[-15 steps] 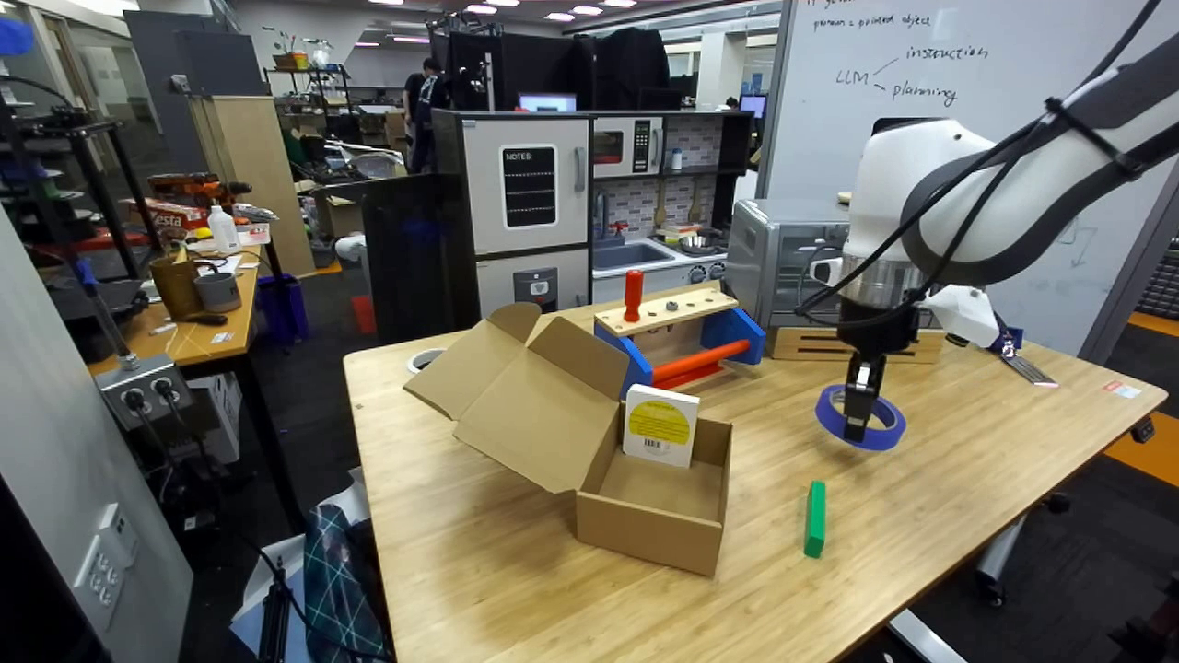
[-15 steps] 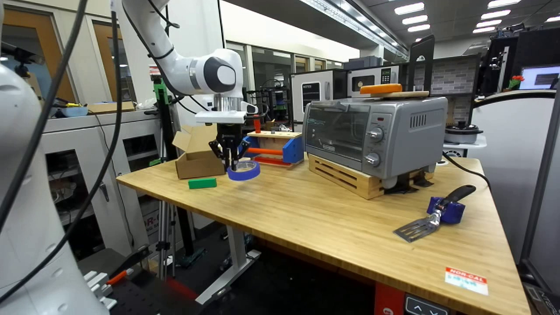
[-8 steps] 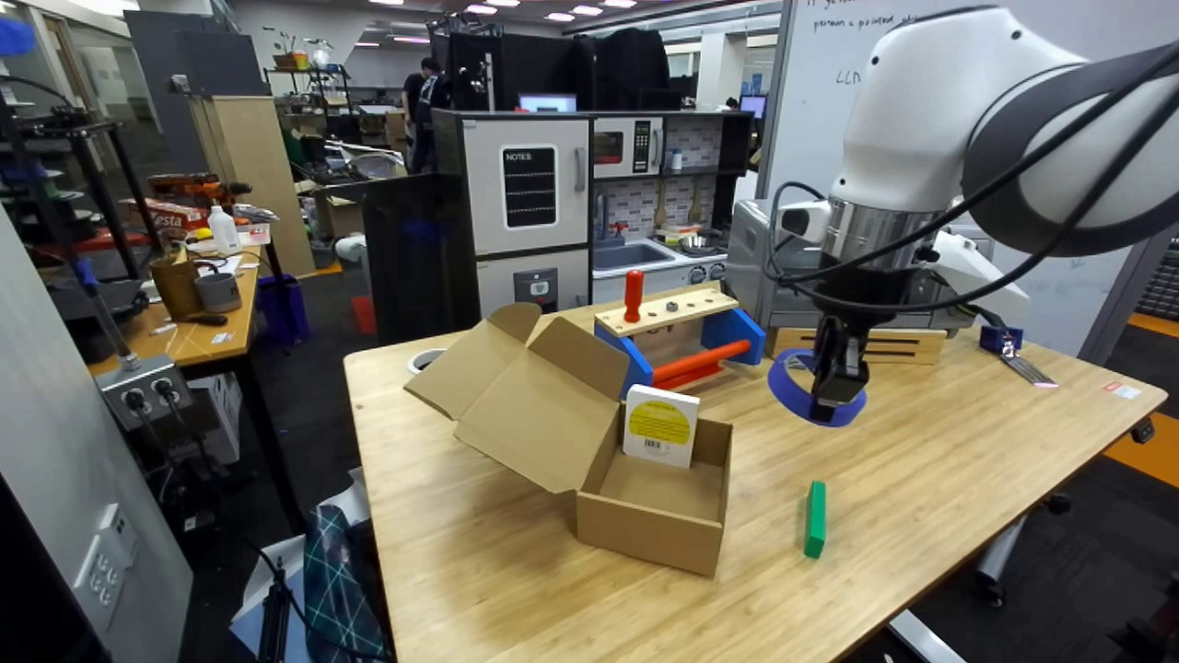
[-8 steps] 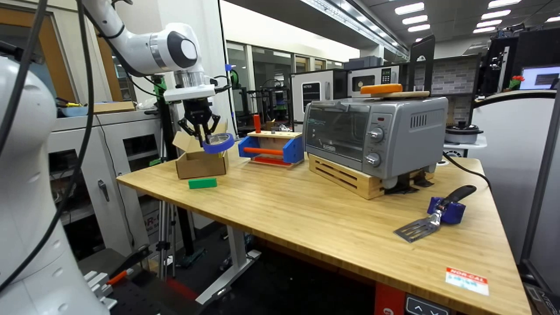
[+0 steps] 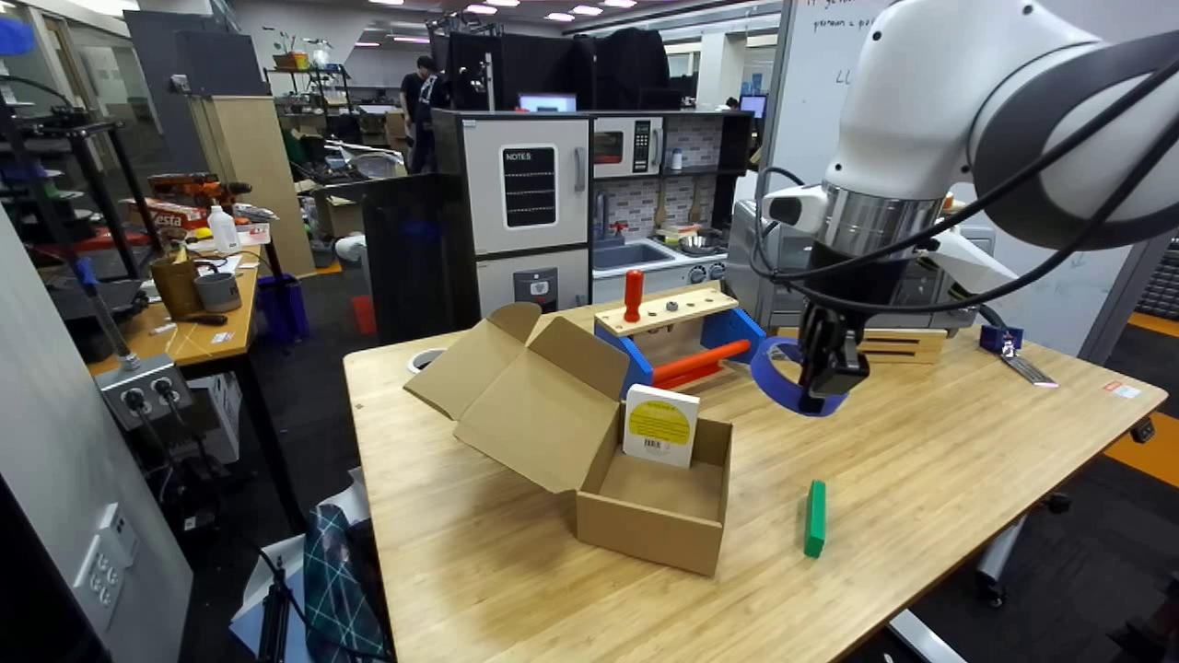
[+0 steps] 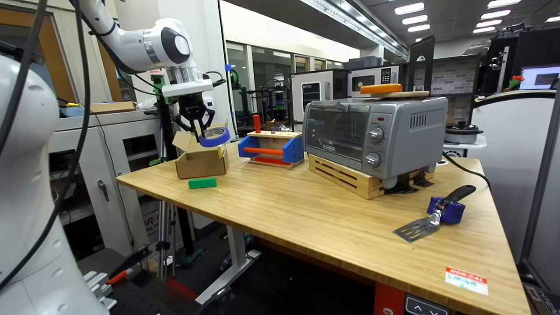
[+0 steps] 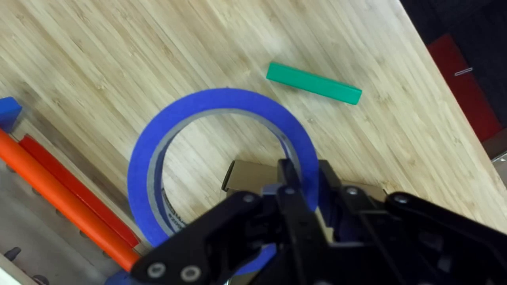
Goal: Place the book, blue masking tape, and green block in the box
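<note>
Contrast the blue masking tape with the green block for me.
The blue masking tape is a hollow ring, while the green block is a slender straight bar. The tape is gripped by the tool, up off the table, while the block lies on the table, ungripped. Both are outside the cardboard box.

Both exterior views look slantwise across the table (image 6: 306, 210), sharing the block (image 6: 202, 183); in an exterior view the box (image 5: 649, 532) is nearer, just below centre. The wrist view faces down, close above the tape (image 7: 225, 99).
</note>
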### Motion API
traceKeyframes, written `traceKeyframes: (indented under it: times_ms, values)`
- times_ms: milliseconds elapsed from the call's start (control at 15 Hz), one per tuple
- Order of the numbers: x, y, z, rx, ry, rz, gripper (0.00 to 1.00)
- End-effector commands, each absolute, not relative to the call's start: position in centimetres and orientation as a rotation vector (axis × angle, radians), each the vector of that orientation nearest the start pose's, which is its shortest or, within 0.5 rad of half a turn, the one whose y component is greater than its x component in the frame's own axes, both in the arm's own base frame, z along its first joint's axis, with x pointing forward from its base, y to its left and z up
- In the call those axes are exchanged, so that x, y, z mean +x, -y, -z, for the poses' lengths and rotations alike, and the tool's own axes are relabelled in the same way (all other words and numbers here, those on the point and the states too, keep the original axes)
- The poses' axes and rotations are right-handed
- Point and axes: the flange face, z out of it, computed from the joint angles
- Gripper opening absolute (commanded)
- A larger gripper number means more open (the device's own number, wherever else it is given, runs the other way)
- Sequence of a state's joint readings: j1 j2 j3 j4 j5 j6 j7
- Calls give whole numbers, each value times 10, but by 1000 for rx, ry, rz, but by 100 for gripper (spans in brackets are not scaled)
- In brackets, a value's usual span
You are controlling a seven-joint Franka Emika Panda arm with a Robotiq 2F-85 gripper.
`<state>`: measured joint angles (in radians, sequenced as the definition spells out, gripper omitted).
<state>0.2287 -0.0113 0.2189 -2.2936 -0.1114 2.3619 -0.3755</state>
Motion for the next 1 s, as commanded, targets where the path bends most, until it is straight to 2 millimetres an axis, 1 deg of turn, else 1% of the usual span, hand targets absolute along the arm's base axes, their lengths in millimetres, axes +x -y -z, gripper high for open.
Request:
traceKeyframes:
  times_ms: [0,200,467,733,933]
  values:
    - [476,-231,-365,-2864,1510,107,4]
    - [477,-246,-373,-2825,1594,119,4]
    - [480,-274,-378,-2766,1721,120,4]
    - [489,-295,-373,-2704,1813,90,4]
    - [503,-308,-368,-2675,1888,60,4]
